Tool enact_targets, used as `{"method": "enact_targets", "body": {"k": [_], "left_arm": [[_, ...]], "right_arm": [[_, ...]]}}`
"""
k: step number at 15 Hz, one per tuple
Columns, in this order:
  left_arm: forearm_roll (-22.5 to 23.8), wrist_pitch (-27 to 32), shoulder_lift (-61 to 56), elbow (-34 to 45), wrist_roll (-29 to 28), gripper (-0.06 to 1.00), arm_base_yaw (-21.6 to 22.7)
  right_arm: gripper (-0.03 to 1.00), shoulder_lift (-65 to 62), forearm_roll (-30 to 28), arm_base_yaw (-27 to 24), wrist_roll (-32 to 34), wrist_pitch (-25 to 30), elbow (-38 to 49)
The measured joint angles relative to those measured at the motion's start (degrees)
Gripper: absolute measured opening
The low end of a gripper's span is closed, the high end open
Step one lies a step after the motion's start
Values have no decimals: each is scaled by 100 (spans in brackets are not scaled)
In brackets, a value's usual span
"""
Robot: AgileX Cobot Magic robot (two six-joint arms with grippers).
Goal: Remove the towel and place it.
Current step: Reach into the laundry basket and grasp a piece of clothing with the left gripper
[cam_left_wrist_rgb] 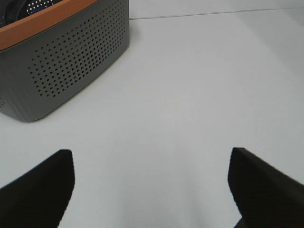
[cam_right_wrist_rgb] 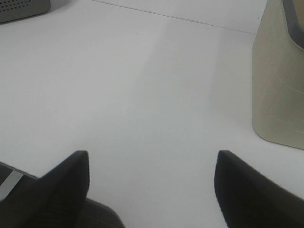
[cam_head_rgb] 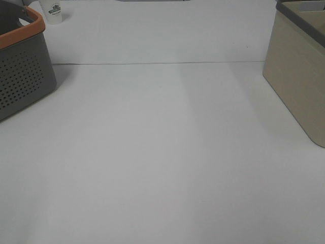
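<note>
The towel does not show plainly in any view. Something dark lies inside the grey basket with the orange rim (cam_head_rgb: 23,76), at the table's far left, but I cannot tell what it is. The basket also shows in the left wrist view (cam_left_wrist_rgb: 71,61). My left gripper (cam_left_wrist_rgb: 151,156) is open and empty above the bare white table, a short way from that basket. My right gripper (cam_right_wrist_rgb: 152,154) is open and empty above the table, near the beige basket (cam_right_wrist_rgb: 280,80). Neither gripper shows in the exterior high view.
The beige basket with a dark rim (cam_head_rgb: 299,76) stands at the far right. A small white cup (cam_head_rgb: 52,11) stands behind the grey basket. The white table (cam_head_rgb: 162,152) stretches between the baskets, with a seam line across its back.
</note>
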Motion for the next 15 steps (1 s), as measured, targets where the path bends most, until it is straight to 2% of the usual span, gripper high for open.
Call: {"method": "enact_targets", "body": {"k": [4, 5, 8, 13, 15], "left_arm": [[29, 0, 0, 0, -46, 82, 0], [241, 11, -6, -229, -286, 82, 0], [722, 46, 258, -676, -493, 82, 0], [1799, 52, 1908, -1616, -1209, 82, 0], [1925, 74, 2842, -2080, -1490, 80, 0]], "right_arm": [[72, 0, 0, 0, 0, 0, 0], [72, 0, 0, 0, 0, 0, 0], [72, 0, 0, 0, 6, 0, 0], [72, 0, -69, 0, 57, 0, 0], [72, 0, -69, 0, 57, 0, 0]]}}
